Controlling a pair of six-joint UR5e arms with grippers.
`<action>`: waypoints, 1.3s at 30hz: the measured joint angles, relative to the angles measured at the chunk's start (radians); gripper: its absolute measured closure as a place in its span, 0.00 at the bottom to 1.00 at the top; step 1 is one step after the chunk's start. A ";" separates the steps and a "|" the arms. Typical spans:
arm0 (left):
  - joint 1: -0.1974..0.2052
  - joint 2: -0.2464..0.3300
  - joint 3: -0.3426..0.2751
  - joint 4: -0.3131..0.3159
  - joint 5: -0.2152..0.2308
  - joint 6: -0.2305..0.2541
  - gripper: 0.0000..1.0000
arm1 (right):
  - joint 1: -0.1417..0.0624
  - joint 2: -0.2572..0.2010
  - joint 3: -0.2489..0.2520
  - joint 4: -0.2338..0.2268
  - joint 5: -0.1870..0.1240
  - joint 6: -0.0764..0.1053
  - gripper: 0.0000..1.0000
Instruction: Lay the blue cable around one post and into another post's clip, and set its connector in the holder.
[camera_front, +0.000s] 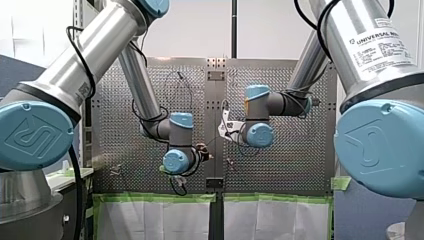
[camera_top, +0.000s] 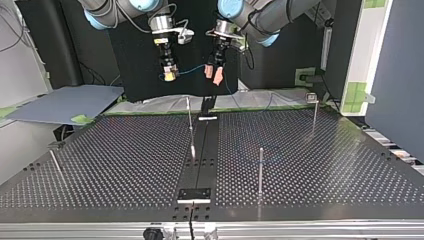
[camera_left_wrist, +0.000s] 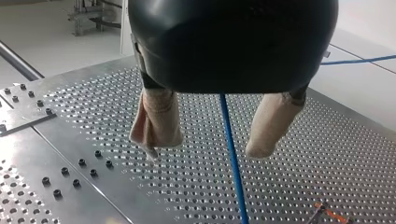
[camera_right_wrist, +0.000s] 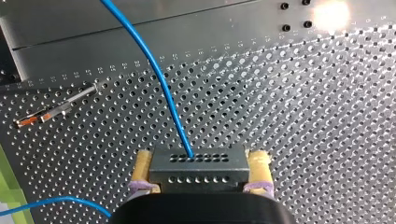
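Perforated metal forms the table (camera_top: 100, 165), seen from across it in the top view. Nearest, on the smooth centre strip by the front edge, sits a small dark plate (camera_top: 194, 195). Just behind it, toward the view's right, stands an upright post (camera_top: 260, 167). A thin leaning rod (camera_top: 55, 164) shows at the view's far left. Further back a second post (camera_top: 190, 125) rises beside the centre strip, and a third post (camera_top: 315, 111) stands near the far right corner.

Above the table's far edge both arms hold their hands well clear of the surface. My right hand (camera_top: 170, 74), at the view's left, is clamped on the black connector (camera_right_wrist: 198, 170). In its wrist view the yellow pads (camera_right_wrist: 259, 163) press the two ends of the block. The blue cable (camera_right_wrist: 154, 70) leaves one of the block's holes and runs away over the table.

In the top view that cable spans the short gap across to my left hand (camera_top: 215, 70). This hand is spread wide, its beige pads (camera_left_wrist: 159, 121) well apart. The cable hangs down between them and touches neither. The connector is up in the air, apart from every post.
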 joint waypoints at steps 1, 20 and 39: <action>-0.001 0.000 0.000 0.002 -0.001 0.002 0.05 | 0.000 0.000 0.000 0.000 0.000 -0.001 0.82; -0.016 -0.001 0.000 0.028 -0.079 0.101 1.00 | -0.005 0.002 0.000 -0.009 0.003 -0.014 0.82; -0.052 -0.061 0.036 0.047 -0.122 0.284 1.00 | -0.053 0.121 0.000 -0.078 0.045 -0.025 0.82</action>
